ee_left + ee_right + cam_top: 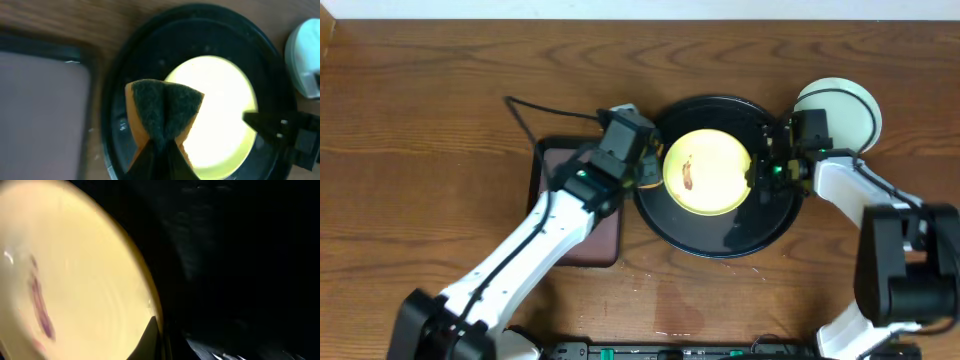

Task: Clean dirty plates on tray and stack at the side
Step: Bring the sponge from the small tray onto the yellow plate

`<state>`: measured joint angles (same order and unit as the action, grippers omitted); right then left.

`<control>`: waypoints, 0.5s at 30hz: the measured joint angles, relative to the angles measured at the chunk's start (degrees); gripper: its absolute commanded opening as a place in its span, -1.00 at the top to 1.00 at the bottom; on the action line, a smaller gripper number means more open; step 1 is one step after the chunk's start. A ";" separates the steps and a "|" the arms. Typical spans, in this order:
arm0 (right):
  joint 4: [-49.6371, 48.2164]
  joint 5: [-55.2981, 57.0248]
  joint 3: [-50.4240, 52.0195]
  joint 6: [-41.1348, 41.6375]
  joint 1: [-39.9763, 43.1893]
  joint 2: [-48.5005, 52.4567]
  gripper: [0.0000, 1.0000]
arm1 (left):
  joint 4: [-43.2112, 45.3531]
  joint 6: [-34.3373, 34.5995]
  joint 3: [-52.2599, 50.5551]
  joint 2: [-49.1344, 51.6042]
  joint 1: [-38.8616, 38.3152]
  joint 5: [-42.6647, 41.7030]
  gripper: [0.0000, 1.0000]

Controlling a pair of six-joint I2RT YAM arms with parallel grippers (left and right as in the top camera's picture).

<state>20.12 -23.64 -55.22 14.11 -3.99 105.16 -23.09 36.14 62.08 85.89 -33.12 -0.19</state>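
A pale yellow plate with a reddish-brown smear lies on the round black tray. My left gripper is shut on an orange sponge with a dark green pad, held over the plate's left edge. My right gripper pinches the plate's right rim; one finger lies over the rim in the right wrist view. The smear also shows there. A light blue plate sits on the table right of the tray, also in the left wrist view. No further plate is visible.
A dark brown rectangular tray lies left of the black tray, partly under my left arm; it also shows in the left wrist view. A black cable on my left arm hangs above the table.
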 measured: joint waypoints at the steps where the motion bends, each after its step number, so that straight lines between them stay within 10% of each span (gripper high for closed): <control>1: -0.74 -1.22 -0.09 -0.02 0.13 0.44 0.98 | 1.03 0.00 0.00 0.92 -0.50 -0.07 0.85; 15: -2.64 -2.62 -0.52 2.86 -0.04 1.81 0.98 | 21.14 2.73 -0.04 14.38 -8.26 -0.74 0.85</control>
<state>17.47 -26.26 -55.75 16.97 -4.03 106.98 -1.96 38.87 62.04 100.27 -41.39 -0.93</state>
